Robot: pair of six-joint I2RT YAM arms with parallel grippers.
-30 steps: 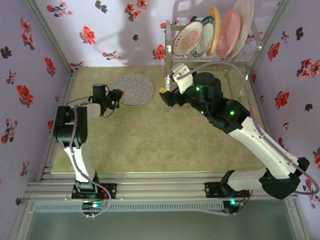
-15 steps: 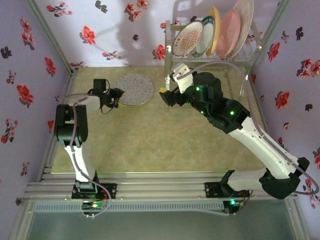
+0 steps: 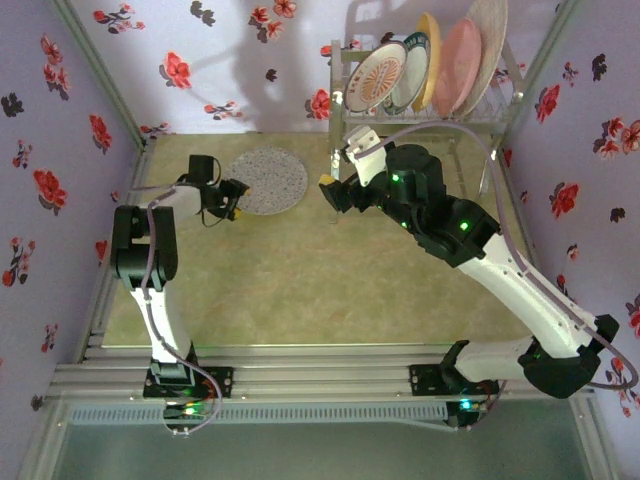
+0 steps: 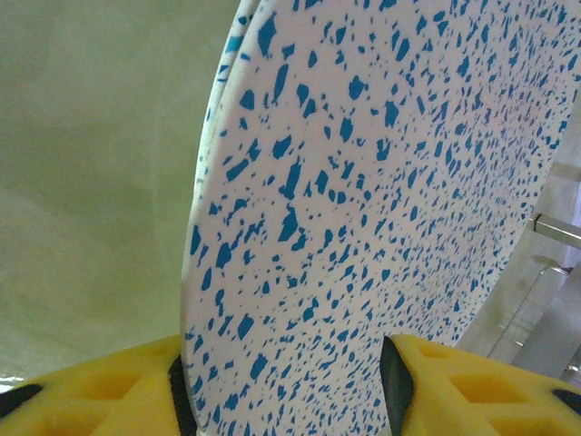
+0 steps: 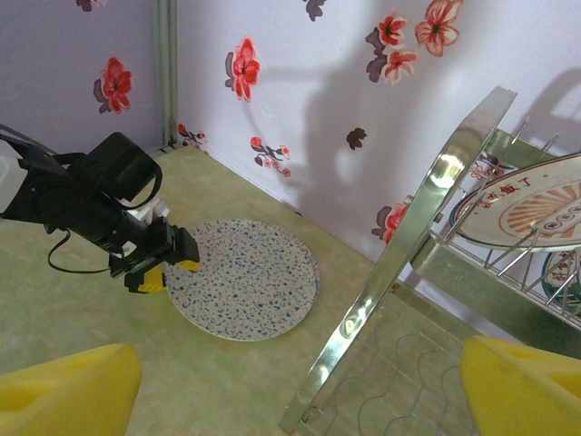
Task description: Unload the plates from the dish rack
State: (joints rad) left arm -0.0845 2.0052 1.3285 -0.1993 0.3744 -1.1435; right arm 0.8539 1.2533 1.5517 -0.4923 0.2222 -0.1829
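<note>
The left gripper [image 3: 232, 196] has its fingers apart, astride the left rim of the speckled plate [image 3: 265, 178]. The plate lies flat, face up, on the table [image 3: 300, 280]. The right gripper [image 3: 330, 192] has its fingers wide apart and holds nothing. Beyond it, the dish rack [image 3: 341, 100] runs left to right along the wall. Five plates [image 3: 458, 50] stand on edge in the rack, facing left.

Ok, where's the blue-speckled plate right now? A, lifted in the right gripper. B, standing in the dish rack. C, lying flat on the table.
C: the speckled plate lies flat on the table, its rim between the left gripper fingers, apart from the dish rack.
</note>
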